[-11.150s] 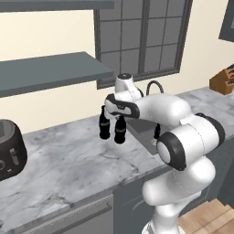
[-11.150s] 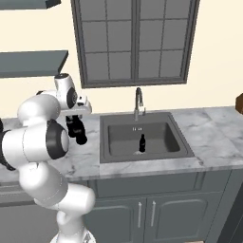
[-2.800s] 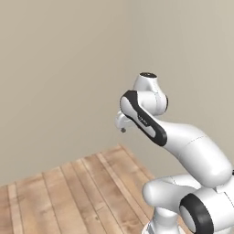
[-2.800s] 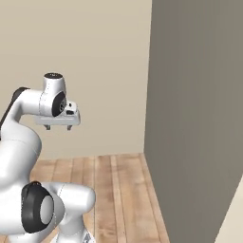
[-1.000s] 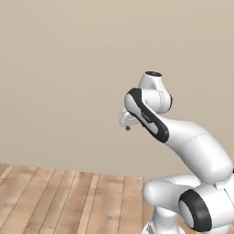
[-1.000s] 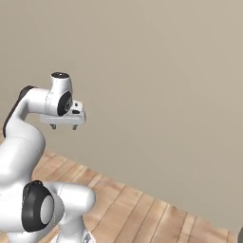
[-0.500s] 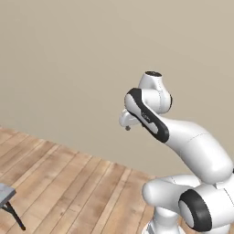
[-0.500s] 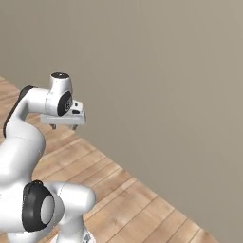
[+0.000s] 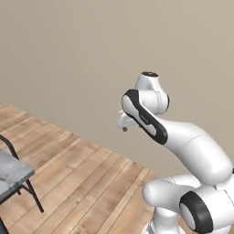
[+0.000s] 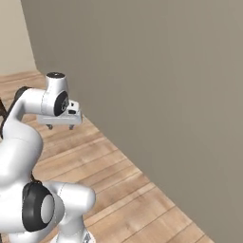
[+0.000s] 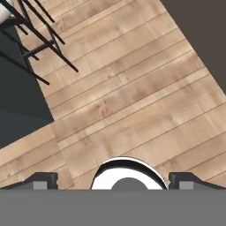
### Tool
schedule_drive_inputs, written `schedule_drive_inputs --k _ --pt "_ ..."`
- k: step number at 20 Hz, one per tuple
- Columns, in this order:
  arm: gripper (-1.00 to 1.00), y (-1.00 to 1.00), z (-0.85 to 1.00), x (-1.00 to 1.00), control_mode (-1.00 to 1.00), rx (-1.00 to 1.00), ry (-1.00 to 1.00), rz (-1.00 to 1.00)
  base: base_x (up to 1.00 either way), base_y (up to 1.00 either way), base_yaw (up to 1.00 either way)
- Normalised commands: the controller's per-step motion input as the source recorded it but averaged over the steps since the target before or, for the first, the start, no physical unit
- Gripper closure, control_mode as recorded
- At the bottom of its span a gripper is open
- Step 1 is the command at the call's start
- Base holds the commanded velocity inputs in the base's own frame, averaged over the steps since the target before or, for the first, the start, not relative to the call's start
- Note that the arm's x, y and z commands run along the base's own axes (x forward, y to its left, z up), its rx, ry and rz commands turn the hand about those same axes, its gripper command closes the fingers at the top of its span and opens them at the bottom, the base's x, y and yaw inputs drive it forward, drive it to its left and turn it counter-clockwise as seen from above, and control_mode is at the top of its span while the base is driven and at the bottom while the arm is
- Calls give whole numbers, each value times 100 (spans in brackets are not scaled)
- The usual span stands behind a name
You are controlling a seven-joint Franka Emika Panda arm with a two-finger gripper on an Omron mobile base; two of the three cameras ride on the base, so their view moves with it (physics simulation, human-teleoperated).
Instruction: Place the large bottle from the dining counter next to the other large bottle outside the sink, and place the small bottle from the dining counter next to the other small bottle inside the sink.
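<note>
The gripper (image 10: 60, 125) hangs at the end of the folded white arm (image 9: 183, 139), its 2 fingers spread wide apart with nothing between them; in the hand view the 2 dark fingertips (image 11: 42, 180) stand at opposite sides of the lower edge, over bare boards. In the left base view the gripper (image 9: 124, 124) shows partly, behind the forearm, held high above the floor. Below it lies a light wooden plank floor (image 11: 132, 97), running in long boards. Behind the arm stands a plain beige wall (image 9: 91, 55); in the right base view a wall in grey-brown shade (image 10: 166, 85) takes the right side and meets the floor along a slanted line. At the lower left edge of the left base view a corner of the dining counter (image 9: 11, 173) enters, its marbled grey-white top showing, with thin black stool legs (image 9: 32, 199) beside it. In the hand view the counter's dark grey base (image 11: 17, 101) lies at the left, with black stool legs (image 11: 39, 35) crossing above it. No bottle can be made out on the visible corner of the counter.
</note>
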Motion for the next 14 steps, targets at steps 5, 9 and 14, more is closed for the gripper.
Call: schedule_drive_inputs --k 5,9,14 --pt "-100 0 0 0 100 0 0 0 19 -51 26" --pt "-100 0 0 0 100 0 0 0 63 -46 22" --pt "-100 0 0 0 100 0 0 0 59 -13 12"
